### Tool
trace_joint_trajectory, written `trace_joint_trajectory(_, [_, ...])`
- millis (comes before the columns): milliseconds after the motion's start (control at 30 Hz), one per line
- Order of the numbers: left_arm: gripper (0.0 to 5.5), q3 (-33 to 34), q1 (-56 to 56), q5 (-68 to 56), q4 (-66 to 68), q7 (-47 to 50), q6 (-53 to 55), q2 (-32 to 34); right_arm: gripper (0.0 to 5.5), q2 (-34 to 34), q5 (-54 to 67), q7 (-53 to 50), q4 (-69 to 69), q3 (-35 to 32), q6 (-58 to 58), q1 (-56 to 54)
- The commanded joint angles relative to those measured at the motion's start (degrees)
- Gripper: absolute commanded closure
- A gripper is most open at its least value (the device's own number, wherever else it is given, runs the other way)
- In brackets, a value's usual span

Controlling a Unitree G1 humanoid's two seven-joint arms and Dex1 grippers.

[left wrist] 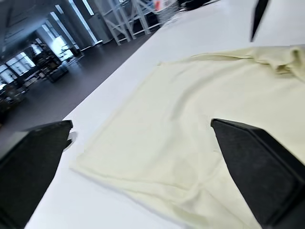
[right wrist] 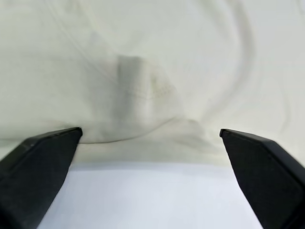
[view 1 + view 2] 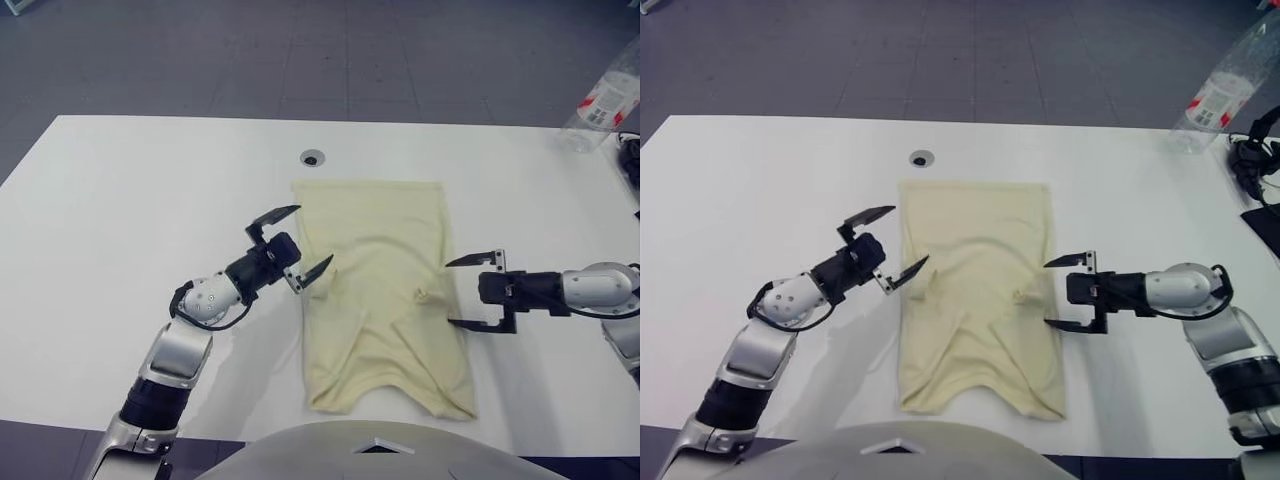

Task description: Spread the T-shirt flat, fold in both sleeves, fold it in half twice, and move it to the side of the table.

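A pale yellow T-shirt [image 3: 385, 290] lies on the white table [image 3: 130, 210] as a long narrow strip, both sleeves folded in over the body, with small bunched wrinkles near each side. My left gripper [image 3: 300, 243] hovers open at the shirt's left edge, its fingers [image 1: 257, 162] spread wide over the cloth [image 1: 176, 143]. At the right edge, my right gripper [image 3: 465, 293] stands open, facing the shirt's side fold [image 2: 152, 95]. Neither holds anything.
A round cable hole [image 3: 313, 157] sits in the table beyond the shirt. A clear plastic bottle [image 3: 605, 95] lies at the far right corner, with black cables [image 3: 1250, 160] beside it. Bare table stretches to the left.
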Motion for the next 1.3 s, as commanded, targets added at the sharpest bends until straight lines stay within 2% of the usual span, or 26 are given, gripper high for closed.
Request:
trace_joint_trajectory(33, [0.10,-0.46,2.85,-2.22,-8.12,-4.59,2.01,4.40,0.11,-1.70,1.81,-1.48,-6.44,-5.41,3.73,1.61])
trace_joint_trajectory(267, [0.10,2.28,5.11,-7.26,-21.88,-10.10,7.08,11.48,0.11,-1.34,6.85,-3.74,-21.13,-16.32,14.00,11.03])
trace_joint_trajectory(467, [0.10,-2.11,10.88,-9.40,-29.61,-17.13,8.65,18.90,0.11,0.66,7.09,-5.83,-28.51,-19.27,18.46,17.39])
trace_joint_trajectory(733, [0.10,-8.00,16.05,-1.32,-29.98,-17.42,7.67,22.81,0.11,1.61,5.49,-6.70,-31.35,-19.94,19.06,20.57])
trace_joint_trajectory(1000, [0.10,-13.98,16.76,7.03,-27.45,-15.80,8.67,22.10,0.11,2.19,5.12,-7.04,-33.49,-20.48,19.24,21.54])
trace_joint_trajectory(1300, [0.10,-17.09,15.47,10.82,-23.49,-14.73,8.66,20.05,0.11,2.29,4.92,-6.96,-33.96,-19.73,19.37,20.55])
